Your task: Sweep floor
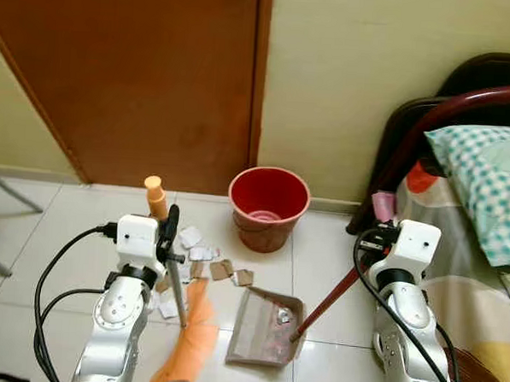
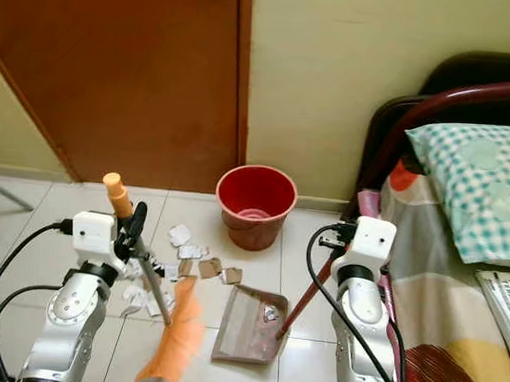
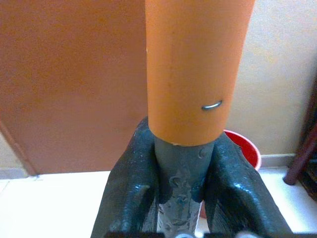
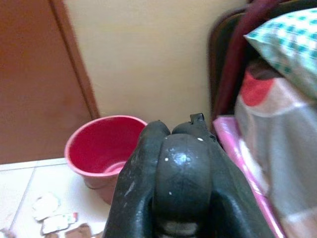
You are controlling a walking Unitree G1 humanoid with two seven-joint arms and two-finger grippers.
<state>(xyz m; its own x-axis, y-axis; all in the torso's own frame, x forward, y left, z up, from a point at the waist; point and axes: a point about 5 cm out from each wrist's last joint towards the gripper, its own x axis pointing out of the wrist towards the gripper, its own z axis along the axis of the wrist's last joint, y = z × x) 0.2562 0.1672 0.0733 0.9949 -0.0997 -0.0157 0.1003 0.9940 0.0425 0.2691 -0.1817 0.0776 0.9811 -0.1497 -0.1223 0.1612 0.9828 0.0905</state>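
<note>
My left gripper (image 1: 169, 229) is shut on the broom handle (image 1: 175, 283), a grey pole with an orange tip (image 1: 155, 196). Its orange bristles (image 1: 191, 342) rest on the tiled floor beside scattered paper and cardboard scraps (image 1: 207, 264). A brown dustpan (image 1: 265, 327) lies on the floor with a few scraps in it. My right gripper (image 1: 374, 245) is shut on the dustpan's dark red handle (image 1: 328, 304). In the left wrist view the black fingers (image 3: 130, 188) clamp the grey pole (image 3: 179, 183) just below the orange tip (image 3: 190, 69).
A red bucket (image 1: 269, 206) stands by the wall beyond the scraps. A brown door (image 1: 133, 73) fills the back left. A bed with a dark frame (image 1: 448, 107) and a checked pillow (image 1: 487, 177) is close on my right. Grey metal legs (image 1: 2, 195) show at far left.
</note>
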